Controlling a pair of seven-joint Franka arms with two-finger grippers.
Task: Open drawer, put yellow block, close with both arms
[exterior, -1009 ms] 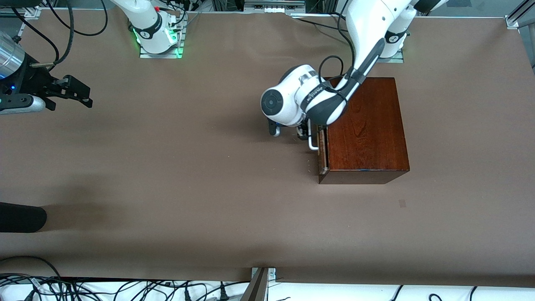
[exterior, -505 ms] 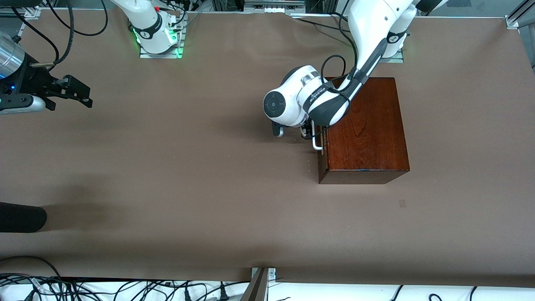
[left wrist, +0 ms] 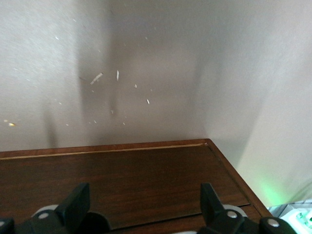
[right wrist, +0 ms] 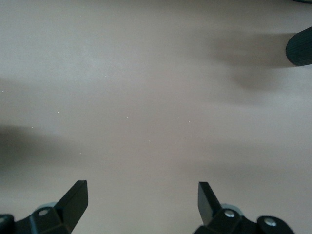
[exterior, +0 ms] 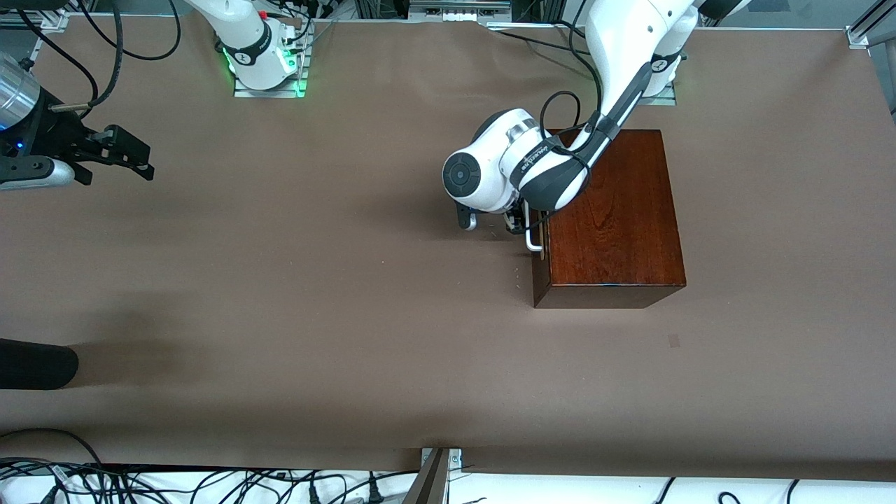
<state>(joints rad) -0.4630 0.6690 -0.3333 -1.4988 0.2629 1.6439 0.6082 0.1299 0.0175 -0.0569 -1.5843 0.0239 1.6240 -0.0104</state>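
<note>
The dark reddish-brown wooden box [exterior: 612, 217] stands toward the left arm's end of the table. Its drawer [exterior: 540, 269] sits almost flush in the box, with the white loop handle [exterior: 533, 241] sticking out. My left gripper [exterior: 488, 221] is low in front of the drawer, right beside the handle, open with nothing between its fingers. In the left wrist view the dark wood front [left wrist: 141, 180] fills the space between the spread fingertips [left wrist: 78, 200]. My right gripper [exterior: 129, 155] waits open over bare table at the right arm's end. The yellow block is out of view.
A black rounded object [exterior: 35, 364] lies at the table's edge at the right arm's end, nearer the front camera, and also shows in the right wrist view as a black object [right wrist: 300, 46]. Cables [exterior: 210, 483] run along the near edge. Brown table [exterior: 315, 294] spreads between the arms.
The drawer has slid into the box and only a little of its pale edge still shows. The left gripper has moved with it toward the box. The right arm has not moved.
</note>
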